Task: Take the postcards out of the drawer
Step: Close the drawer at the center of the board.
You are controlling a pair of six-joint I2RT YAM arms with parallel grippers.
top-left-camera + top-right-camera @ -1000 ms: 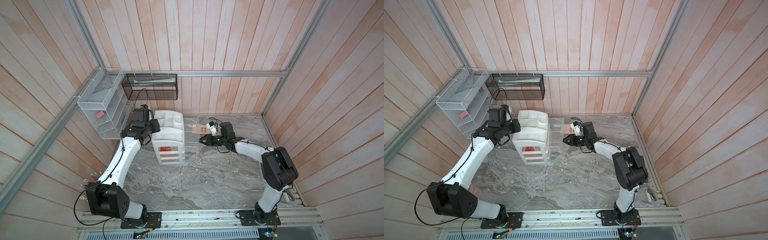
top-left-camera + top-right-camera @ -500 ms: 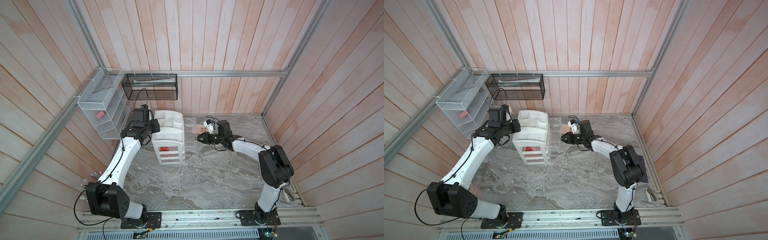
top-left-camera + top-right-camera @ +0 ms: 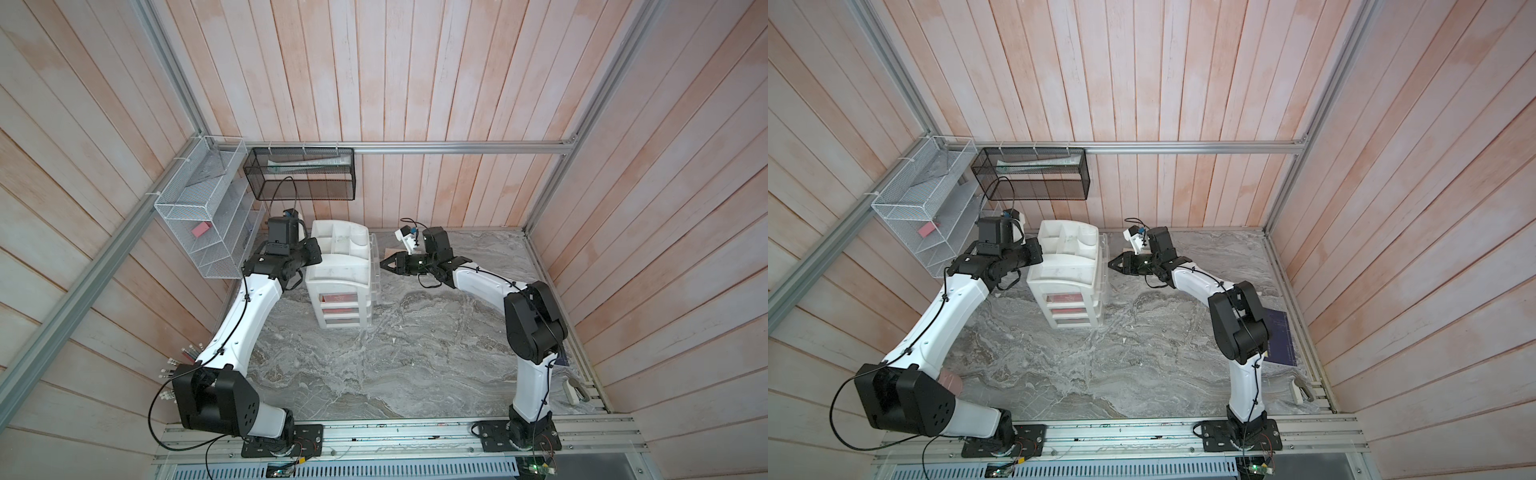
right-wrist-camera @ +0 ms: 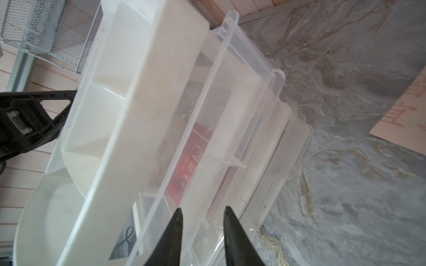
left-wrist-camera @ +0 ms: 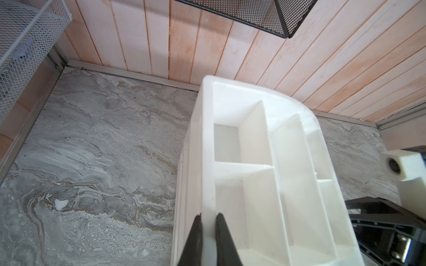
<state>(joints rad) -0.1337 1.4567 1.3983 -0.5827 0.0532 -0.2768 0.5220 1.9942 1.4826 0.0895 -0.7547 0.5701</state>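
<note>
Beside the white organiser [image 5: 253, 96], at its pulled-out clear drawer [image 4: 232, 41], the right claw [image 4: 202, 208] hangs w/ jaws apart, no grip evident. The left claw [image 5: 208, 215] is pinched tight on the organiser's side wall, bracing it. One beige postcard [image 4: 403, 110] lies out on the worktop [image 3: 374, 365] near the drawer. A red postcard [image 4: 196, 161] shows thru the clear plastic, in this drawer or the tier under it; can't tell which. A second red strip [image 3: 338, 311] shows lower down, prob. another card.

Risks, as judged:
- The red card is thin and flat on slick plastic, so fingertips may skate over it or shove it to the back instead of lifting an edge.
- Clear walls and dividers make entry tight. A tip catching the rim could ram the drawer shut or yank it off its runners.
- If the card sits a tier lower, the reach lands in the wrong drawer.
- If the left pinch slips, the light organiser could skid or tip.
- The right arm's sweep runs near the beige card and could knock it away.
</note>
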